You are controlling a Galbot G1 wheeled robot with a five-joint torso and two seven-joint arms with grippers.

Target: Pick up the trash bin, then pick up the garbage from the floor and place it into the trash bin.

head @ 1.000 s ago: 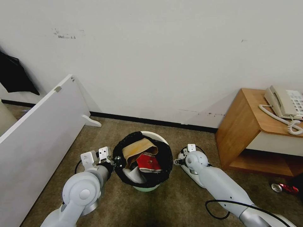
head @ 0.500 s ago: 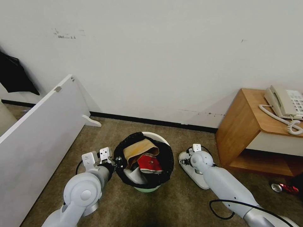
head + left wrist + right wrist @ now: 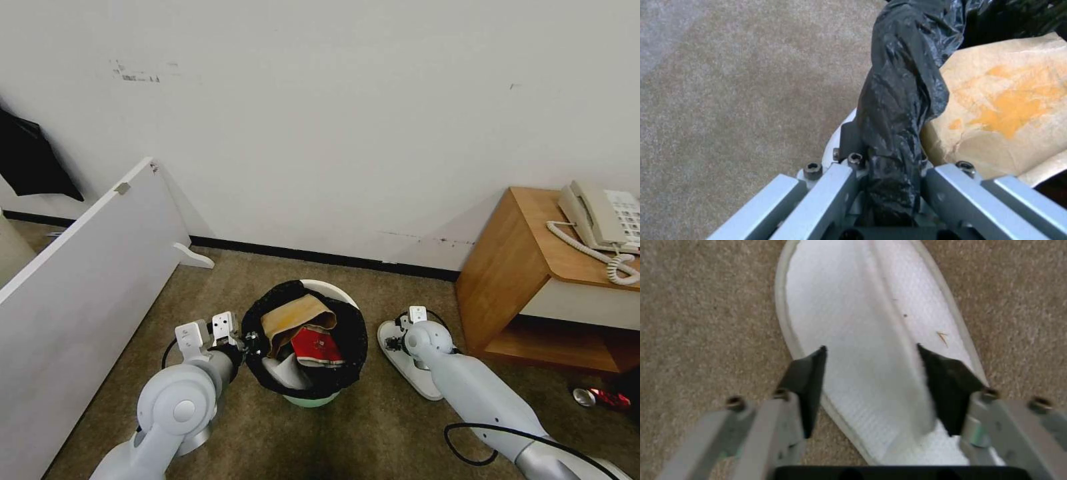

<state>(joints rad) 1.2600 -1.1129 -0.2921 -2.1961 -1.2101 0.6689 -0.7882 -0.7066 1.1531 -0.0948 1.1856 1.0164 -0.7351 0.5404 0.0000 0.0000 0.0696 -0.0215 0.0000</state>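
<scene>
The trash bin (image 3: 320,288), white and round with a black bag (image 3: 902,100) folded over its rim, hangs in the middle of the head view. My left gripper (image 3: 248,345) is shut on the bagged rim at the bin's left side. A brown paper bag (image 3: 293,315), a red packet (image 3: 313,345) and something white lie inside. A white flat slipper (image 3: 399,360) lies on the carpet to the bin's right. My right gripper (image 3: 871,356) hovers open just over the slipper (image 3: 871,316), its dark fingertips (image 3: 811,368) spread to either side. A red can (image 3: 600,398) lies at far right.
A wooden bedside cabinet (image 3: 527,267) with a beige telephone (image 3: 603,217) stands at right. A white panel (image 3: 87,267) leans along the left. A white wall with dark skirting (image 3: 320,257) closes off the back. Brown carpet (image 3: 220,280) surrounds the bin.
My right arm has swung right, away from the bin's rim, and now sits over the white slipper. The left gripper and the bin have barely moved.
</scene>
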